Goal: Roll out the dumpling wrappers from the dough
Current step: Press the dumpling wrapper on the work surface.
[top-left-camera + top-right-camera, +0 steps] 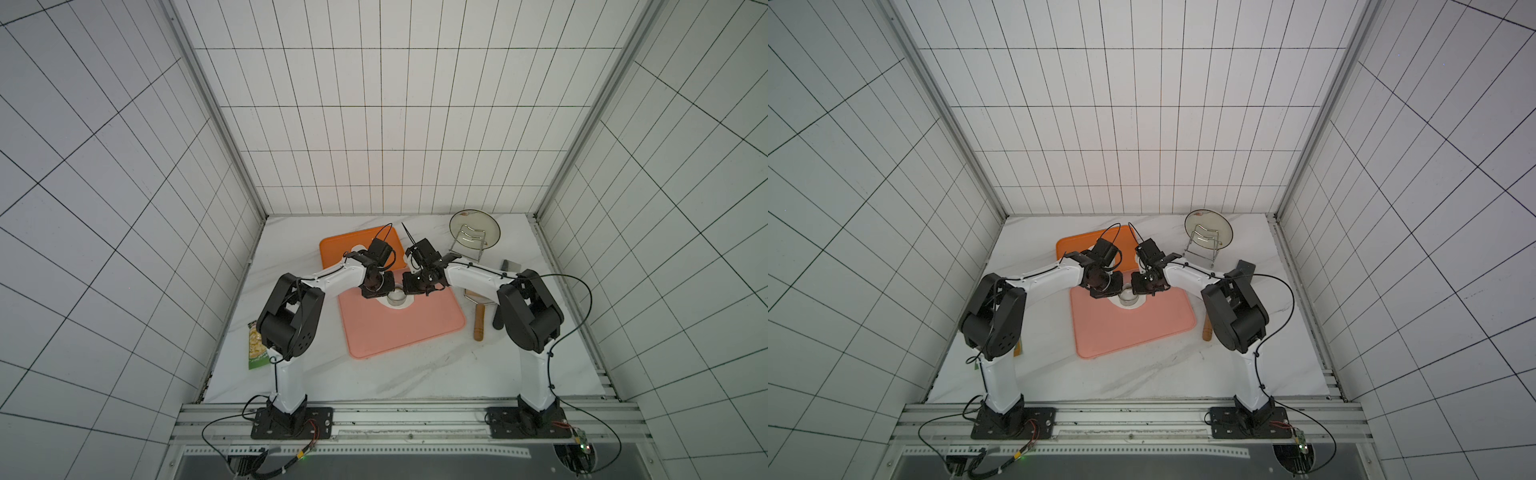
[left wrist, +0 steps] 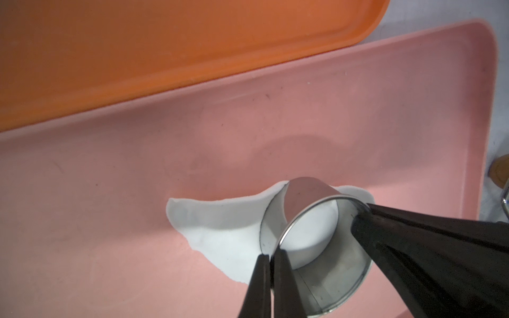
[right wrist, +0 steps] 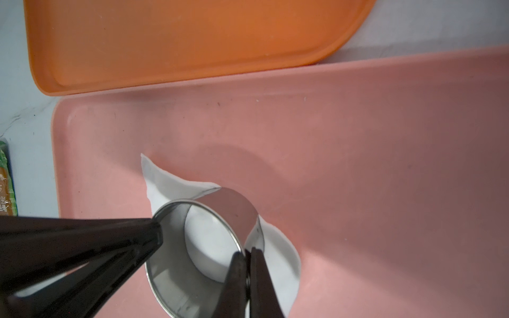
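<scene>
1. The left gripper [image 2: 271, 258] and right gripper [image 3: 248, 252] each pinch the wall of the ring [image 2: 305, 192], on opposite sides, with the jaws clamped on the steel.
2. The ring stands on the dough [image 2: 220, 220], a thin ragged sheet lying on the mat [image 2: 110, 192].
3. The step looks like cutting a wrapper. Doing it well likely means pressing both sides down evenly, keeping the ring level, twisting slightly to sever the dough, then lifting straight up.
4. The ring's far wall sits right at the sheet's edge, so the disc may come out clipped.
5. Inside the ring lies a white round of dough.
6. The tray [image 1: 345, 241] sits just behind the mat. The part the wrist views show is bare. In a top view a white patch [image 1: 355, 249] shows by the left arm, too hidden to identify.
</scene>
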You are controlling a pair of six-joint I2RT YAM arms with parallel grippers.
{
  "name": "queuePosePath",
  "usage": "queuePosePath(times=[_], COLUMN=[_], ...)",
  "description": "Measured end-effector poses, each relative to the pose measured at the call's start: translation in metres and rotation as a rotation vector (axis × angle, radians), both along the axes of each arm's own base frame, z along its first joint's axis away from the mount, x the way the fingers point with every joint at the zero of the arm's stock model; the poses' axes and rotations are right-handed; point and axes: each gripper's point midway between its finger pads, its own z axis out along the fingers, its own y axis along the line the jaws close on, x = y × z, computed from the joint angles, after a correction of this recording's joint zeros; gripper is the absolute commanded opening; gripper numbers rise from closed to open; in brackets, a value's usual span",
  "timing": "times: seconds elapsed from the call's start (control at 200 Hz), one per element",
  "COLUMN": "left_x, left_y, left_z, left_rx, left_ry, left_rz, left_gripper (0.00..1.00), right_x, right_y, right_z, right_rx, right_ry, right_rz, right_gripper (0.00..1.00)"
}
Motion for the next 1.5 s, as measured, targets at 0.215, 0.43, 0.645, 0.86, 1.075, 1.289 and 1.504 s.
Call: queuePosePath(times=[0.215, 0.43, 0.645, 0.86, 1.075, 1.289, 1.504], left_x=[0.000, -0.001, -0.001, -0.001, -0.001, -0.001, 0.000], left_y=[0.000, 0.000, 0.000, -0.001, -0.001, 0.000, 0.000], left_z=[-0.002, -0.003, -0.004, -0.005, -0.005, -0.006, -0.004], left_rx=[-0.006, -0.012, -0.013, -0.014, -0.015, -0.014, -0.011], left_ry=[0.001, 0.000, -0.001, -0.003, -0.004, -0.004, -0.008], left_rz=[0.000, -0.001, -0.001, -0.001, -0.001, -0.005, -0.010], left_gripper=[0.00, 0.00, 0.00, 0.00, 0.00, 0.00, 0.00], right_x=[0.000, -0.001, -0.002, -0.002, -0.003, -0.003, -0.002], right_y=[-0.001, -0.002, -0.002, -0.002, -0.003, -0.003, -0.002], right_z=[-0.002, -0.003, -0.005, -0.006, -0.010, -0.011, -0.005], right_rx=[0.027, 0.054, 0.065, 0.080, 0.081, 0.091, 0.103], right_ry=[0.016, 0.024, 0.028, 0.030, 0.036, 0.043, 0.035], right_rz=[-0.003, -0.005, -0.012, -0.013, -0.018, -0.019, -0.021], right_gripper=[0.00, 0.00, 0.00, 0.00, 0.00, 0.00, 0.00])
